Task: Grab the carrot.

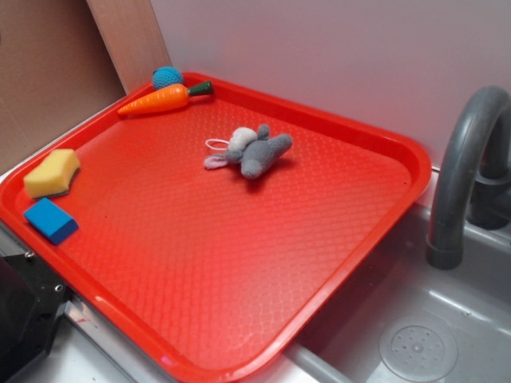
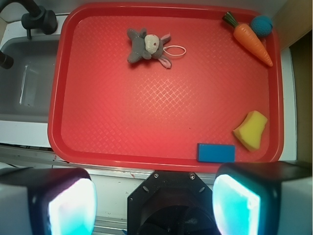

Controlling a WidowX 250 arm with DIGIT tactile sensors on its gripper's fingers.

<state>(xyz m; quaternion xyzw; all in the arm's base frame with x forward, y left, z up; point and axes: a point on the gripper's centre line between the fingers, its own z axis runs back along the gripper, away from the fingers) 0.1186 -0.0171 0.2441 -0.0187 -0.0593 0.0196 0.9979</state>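
Note:
The carrot (image 1: 158, 99) (image 2: 250, 38), orange with a dark green stem end, lies at the far left corner of the red tray (image 1: 351, 263) (image 2: 56, 98), touching a blue crocheted ball (image 1: 167, 76) (image 2: 262, 25). In the wrist view my gripper (image 2: 154, 205) is open, its two pale fingertips (image 2: 71, 208) wide apart with nothing between them. It hangs high above the tray's near edge, far from the carrot. In the exterior view the gripper itself is out of frame.
A grey plush animal (image 1: 254, 151) (image 2: 145, 46) lies mid-tray. A yellow sponge (image 1: 52, 172) (image 2: 251, 130) and a blue block (image 1: 50, 219) (image 2: 215, 152) sit by the tray's left edge. A grey sink (image 1: 415, 335) (image 2: 27, 78) with a faucet (image 1: 467, 159) adjoins the tray.

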